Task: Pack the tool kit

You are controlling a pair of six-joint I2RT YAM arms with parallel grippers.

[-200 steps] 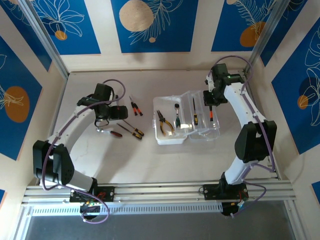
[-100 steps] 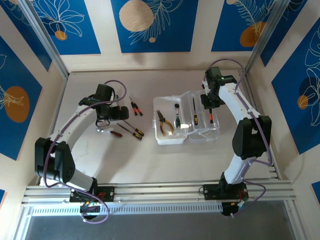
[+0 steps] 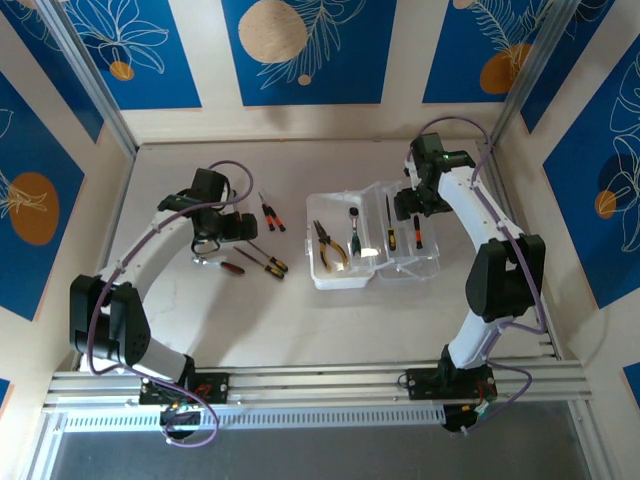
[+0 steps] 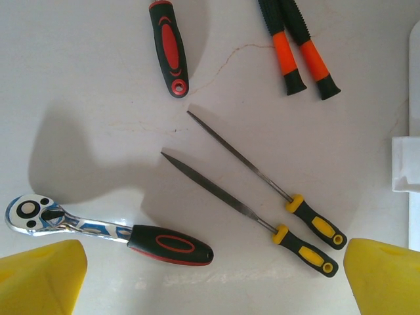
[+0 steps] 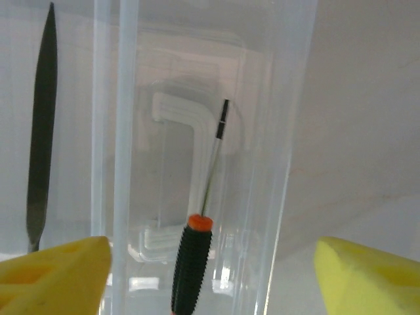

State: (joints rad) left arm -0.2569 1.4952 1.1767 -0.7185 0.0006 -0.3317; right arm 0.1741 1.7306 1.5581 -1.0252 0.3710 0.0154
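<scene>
The tool kit's clear case (image 3: pixel 375 240) lies open at mid-table. Its left half holds yellow-handled pliers (image 3: pixel 331 246) and a black-handled tool (image 3: pixel 355 230). Its right half holds a dark file (image 3: pixel 389 224) and an orange-and-black screwdriver (image 3: pixel 417 232). My right gripper (image 3: pixel 414 208) hovers open over that half. The screwdriver (image 5: pixel 193 262) lies loose between the yellow fingertips (image 5: pixel 56 275), untouched, beside the file (image 5: pixel 41 131). My left gripper (image 3: pixel 222 228) hangs open above loose tools: a ratchet (image 4: pixel 98 233), two yellow-handled files (image 4: pixel 256 200), a red-and-black handle (image 4: pixel 169 46) and two orange-handled screwdrivers (image 4: pixel 298 49).
The loose tools lie left of the case (image 4: pixel 407 164), between it and my left arm. Blue-patterned walls close in the table on three sides. A metal rail (image 3: pixel 320 385) runs along the near edge.
My right gripper has gone from shut to open and let the orange-and-black screwdriver drop into the case's right half. It has shifted slightly left. The left arm has not moved.
</scene>
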